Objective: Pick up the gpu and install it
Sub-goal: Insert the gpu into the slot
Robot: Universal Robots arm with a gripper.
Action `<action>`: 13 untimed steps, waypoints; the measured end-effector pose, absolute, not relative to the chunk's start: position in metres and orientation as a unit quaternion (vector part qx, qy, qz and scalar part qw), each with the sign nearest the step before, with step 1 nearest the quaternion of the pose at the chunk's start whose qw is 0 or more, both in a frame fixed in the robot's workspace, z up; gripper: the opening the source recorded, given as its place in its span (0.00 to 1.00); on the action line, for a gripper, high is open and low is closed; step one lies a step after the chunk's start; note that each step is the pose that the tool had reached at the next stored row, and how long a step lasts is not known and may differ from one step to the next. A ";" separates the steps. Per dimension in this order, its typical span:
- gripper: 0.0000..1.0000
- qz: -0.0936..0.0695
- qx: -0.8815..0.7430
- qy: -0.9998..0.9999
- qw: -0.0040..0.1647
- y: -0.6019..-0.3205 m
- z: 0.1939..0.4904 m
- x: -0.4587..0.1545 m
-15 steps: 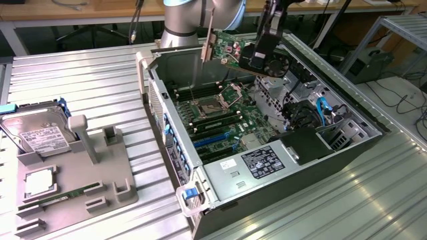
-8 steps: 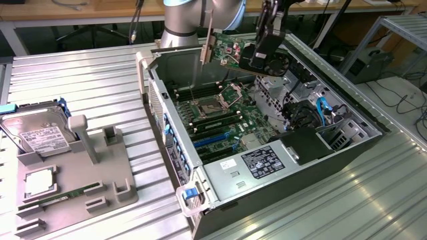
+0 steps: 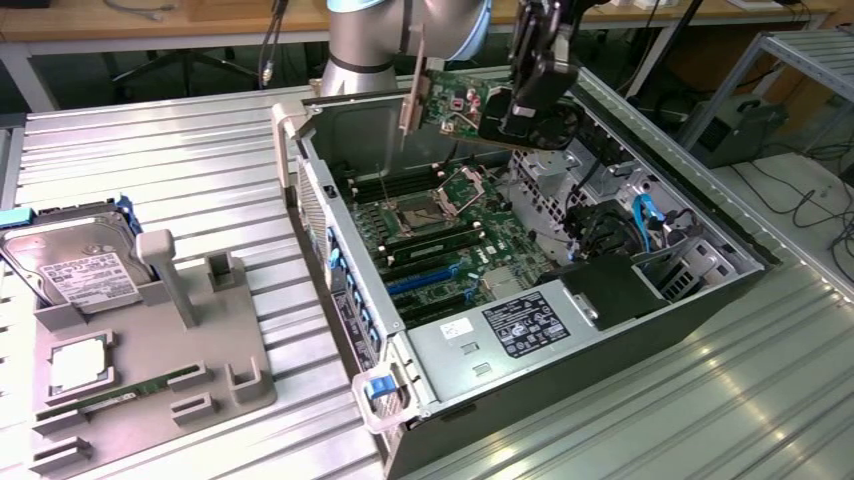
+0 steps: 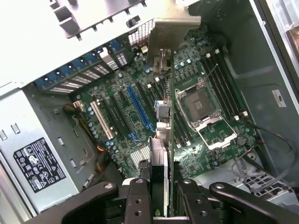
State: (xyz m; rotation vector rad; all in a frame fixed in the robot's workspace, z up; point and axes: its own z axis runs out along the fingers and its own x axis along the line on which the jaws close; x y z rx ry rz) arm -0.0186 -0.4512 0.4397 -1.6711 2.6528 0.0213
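Your claw (image 3: 514, 112) is clamping the gpu (image 3: 447, 98), holding it on edge in the air over the far end of the open case (image 3: 641, 350). Its bracket (image 3: 407, 100) is pointing to the exterior view's left. The dark claw is covering the card's middle. Through the wrist view you are looking along the card's edge, the fingers (image 4: 138, 200) are hiding its near end, and the motherboard (image 4: 196, 60) is lying below it.

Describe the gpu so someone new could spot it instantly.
Find the open computer case in mid-scene. Above its far end in the exterior view, the gripper holds the gpu: a green card on edge with a pale metal bracket, unlike the motherboard lying flat inside.
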 end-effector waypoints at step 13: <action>0.27 0.007 -0.603 0.798 0.003 -0.451 0.440 -0.019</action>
